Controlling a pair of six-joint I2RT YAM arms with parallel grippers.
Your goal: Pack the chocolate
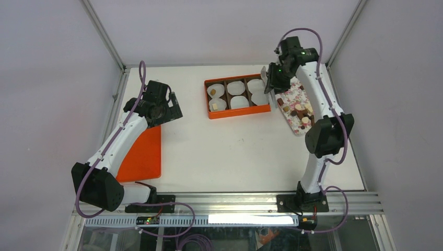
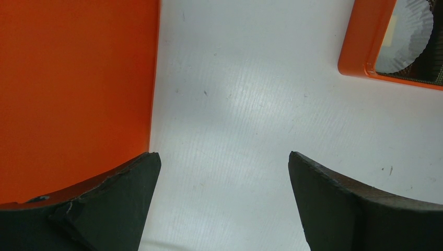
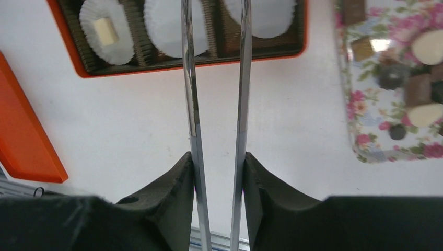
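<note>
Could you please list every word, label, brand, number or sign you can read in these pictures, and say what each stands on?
None can be read in any view. The orange box, orange lid, floral tray and metal tongs show no lettering; the tray bears only flowers.

Orange box (image 1: pixel 207 102), dark brown and ribbed inside. White fluted cups (image 1: pixel 235 88). Plain orange lid (image 1: pixel 143 154). White table (image 1: pixel 235 151), faintly speckled. Tray (image 3: pixel 360 112) white with pink roses and green leaves. Chocolate (image 3: pixel 419 89) dark brown, tan and cream. Shiny silver tongs (image 3: pixel 194 104). Matt black fingers (image 2: pixel 109 198). White arms (image 1: pixel 123 136) with black joints and purple cables (image 1: pixel 142 78).
</note>
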